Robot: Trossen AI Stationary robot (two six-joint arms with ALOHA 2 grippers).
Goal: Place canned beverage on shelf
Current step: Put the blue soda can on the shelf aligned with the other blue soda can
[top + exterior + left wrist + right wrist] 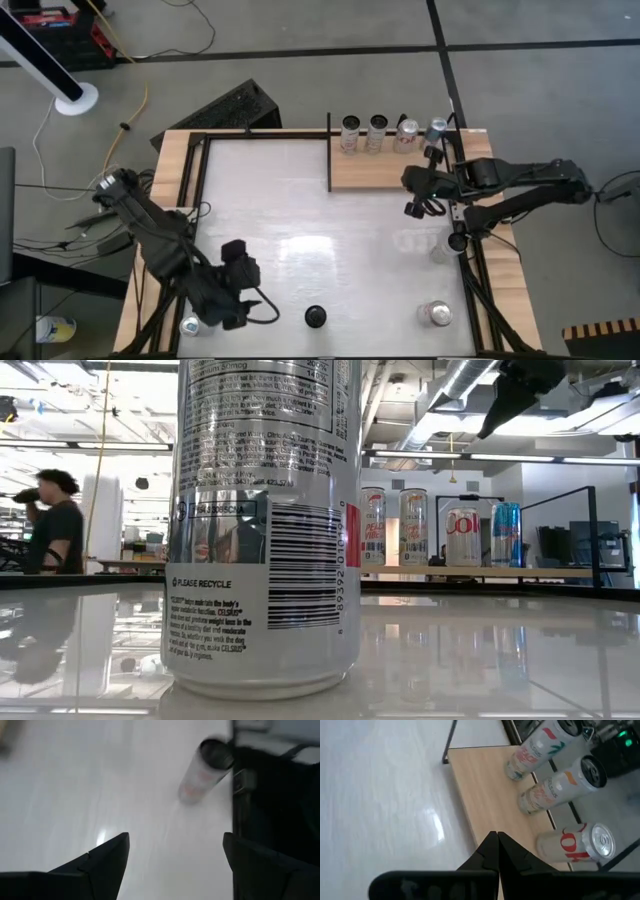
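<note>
Shelf (395, 172) found at upper centre-right of the high view: light-wood plank, black rods along its edge. Four cans lined along its far edge: two pale slim cans (350, 133) (377, 132), a red-and-white can (406, 135), a blue can (437, 129). All upright in the low view, right of centre.

Right gripper (418, 196) positioned at the shelf's near right corner in the high view, just off the plank. Fingers pressed together in the right wrist view, nothing between them (496, 851).

Left gripper (222, 290) located at lower left of the high view. Fingers spread wide in the left wrist view (107, 857), empty. A slim can (205, 770) visible ahead of them at upper right of that frame, standing beside the black table-edge frame.

Remaining on the white tabletop (270, 200): two cans at right of the high view (435, 314), one at lower left corner (190, 325), and a dark-topped can at bottom centre (316, 318), filling the low view's foreground.

Judged step: fetching the next can, most likely by the left gripper.

Recommended practice: centre the spread fingers on the can body at mid-height before closing. Keep clear of the black frame alongside. Carry upright. Set down on bare wood near the plank's near edge, well apart from the standing row. Release only once the base sits flat.
</note>
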